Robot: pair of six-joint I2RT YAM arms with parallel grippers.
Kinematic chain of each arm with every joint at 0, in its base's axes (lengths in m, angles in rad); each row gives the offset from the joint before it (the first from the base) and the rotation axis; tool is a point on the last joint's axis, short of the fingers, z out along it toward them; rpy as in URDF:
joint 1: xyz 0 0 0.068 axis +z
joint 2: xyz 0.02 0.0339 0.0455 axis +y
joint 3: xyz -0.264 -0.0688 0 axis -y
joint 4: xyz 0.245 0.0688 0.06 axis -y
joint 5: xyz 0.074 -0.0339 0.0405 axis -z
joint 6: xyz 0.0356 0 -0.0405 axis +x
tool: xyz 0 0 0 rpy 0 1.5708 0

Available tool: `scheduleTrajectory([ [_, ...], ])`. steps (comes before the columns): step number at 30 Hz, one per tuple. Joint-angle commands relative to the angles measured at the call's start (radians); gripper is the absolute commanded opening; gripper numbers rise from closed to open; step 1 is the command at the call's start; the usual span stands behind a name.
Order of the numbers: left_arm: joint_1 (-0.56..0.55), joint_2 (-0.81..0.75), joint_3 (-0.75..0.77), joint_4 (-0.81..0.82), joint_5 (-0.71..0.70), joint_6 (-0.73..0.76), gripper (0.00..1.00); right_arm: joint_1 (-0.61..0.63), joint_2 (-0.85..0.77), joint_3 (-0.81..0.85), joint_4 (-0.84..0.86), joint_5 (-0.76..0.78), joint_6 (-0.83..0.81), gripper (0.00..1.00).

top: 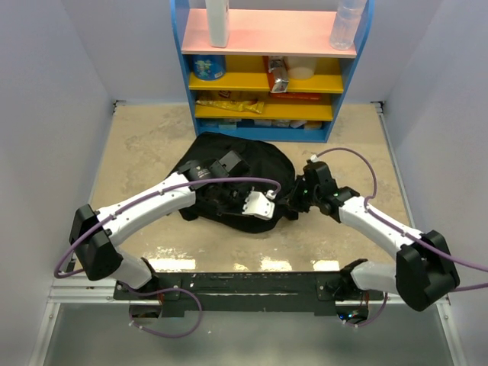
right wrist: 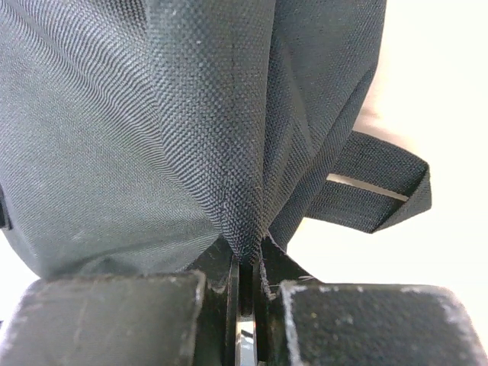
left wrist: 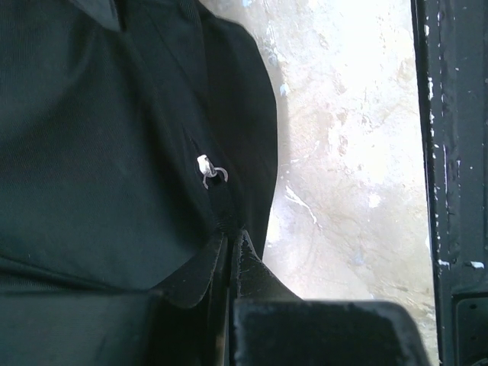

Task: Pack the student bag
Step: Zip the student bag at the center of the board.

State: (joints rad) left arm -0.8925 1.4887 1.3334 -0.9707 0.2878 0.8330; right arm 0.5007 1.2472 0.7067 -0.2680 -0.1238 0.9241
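As you look down from above, table [top: 137,152]: mottled beige top with both arms reaching in over it.
Shelf unit [top: 271,69]: blue frame with pink and yellow boards, standing at the far edge and holding bottles and packets.
Student bag [top: 252,164]: black fabric, slumped mid-table just in front of the shelf unit, between your two grippers.
Left gripper [left wrist: 229,244]: at the bag's near side, jaws pressed together on a fold of its black cloth.
Right gripper [right wrist: 244,255]: at the bag's right side, jaws pinching a ridge of the woven fabric.
Strap [right wrist: 374,191]: a flat black webbing loop sticking out to the right of that pinch.
Zipper pull [left wrist: 210,169]: a small silver tab on the seam just above your left fingers.
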Motion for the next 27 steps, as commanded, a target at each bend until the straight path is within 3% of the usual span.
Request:
scheduleTrajectory([
  [1, -0.002, -0.021, 0.032, -0.045, 0.028, 0.024, 0.00, -0.080, -0.042, 0.022, -0.117, 0.139, -0.165, 0.00],
  [9, 0.000, -0.036, 0.012, -0.100, -0.006, 0.041, 0.00, -0.174, 0.027, 0.065, -0.152, 0.240, -0.280, 0.00],
  [16, 0.053, -0.137, -0.086, -0.105, -0.068, 0.041, 0.00, -0.252, 0.047, 0.089, -0.140, 0.230, -0.311, 0.00],
  [22, 0.110, -0.192, -0.129, -0.051, -0.027, 0.002, 0.03, -0.257, 0.054, 0.096, -0.114, 0.161, -0.326, 0.00],
  [23, 0.107, -0.183, -0.123, -0.042, 0.011, -0.009, 0.08, -0.255, 0.051, 0.096, -0.106, 0.159, -0.327, 0.00],
  [25, 0.104, -0.163, -0.085, -0.031, 0.042, -0.040, 0.40, -0.255, 0.044, 0.094, -0.091, 0.135, -0.327, 0.02],
  [26, 0.104, -0.141, -0.068, -0.028, 0.066, -0.049, 0.58, -0.254, 0.037, 0.096, -0.091, 0.125, -0.330, 0.11],
  [27, 0.104, -0.133, -0.039, -0.022, 0.077, -0.058, 0.93, -0.255, 0.034, 0.097, -0.096, 0.125, -0.338, 0.17],
])
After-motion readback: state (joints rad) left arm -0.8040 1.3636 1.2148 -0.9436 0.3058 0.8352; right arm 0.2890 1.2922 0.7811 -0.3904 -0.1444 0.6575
